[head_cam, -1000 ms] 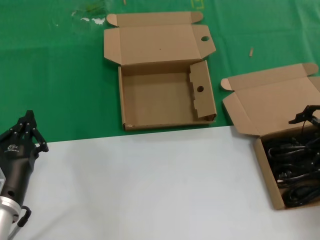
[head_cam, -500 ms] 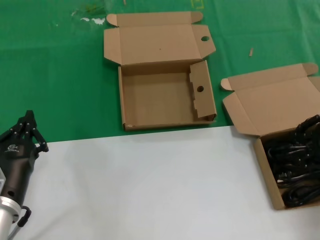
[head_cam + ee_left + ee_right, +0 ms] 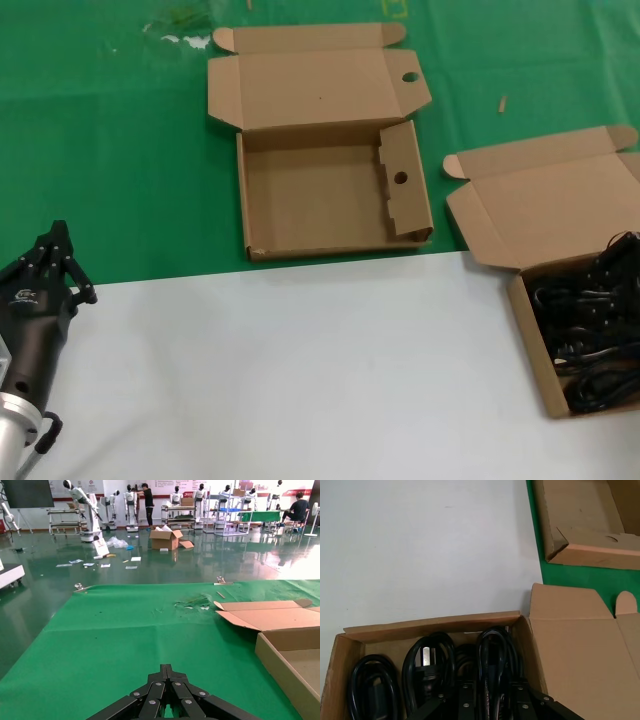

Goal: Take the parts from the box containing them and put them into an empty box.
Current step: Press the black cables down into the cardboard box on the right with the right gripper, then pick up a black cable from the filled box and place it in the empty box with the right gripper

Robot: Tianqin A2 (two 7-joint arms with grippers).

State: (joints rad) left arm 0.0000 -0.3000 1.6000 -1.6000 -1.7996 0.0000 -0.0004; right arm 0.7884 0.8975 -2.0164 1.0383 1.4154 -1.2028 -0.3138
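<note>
At counter's right: right gripper (image 3: 487, 706) down among power cords (image 3: 427, 667), fingers' state unclear | empty box (image 3: 330, 195) unfilled | left gripper (image 3: 167, 687) parked, fingers pressed together

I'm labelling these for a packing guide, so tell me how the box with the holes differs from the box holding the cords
The box with the holes is empty; the box holding the cords is packed with black power cords. The holed box has round holes in its lid flap and an inner side flap; the cord box's lid is plain. The holed box lies wholly on the green cloth; the cord box's tray rests on the white surface. Both are brown cardboard, lids open.
</note>
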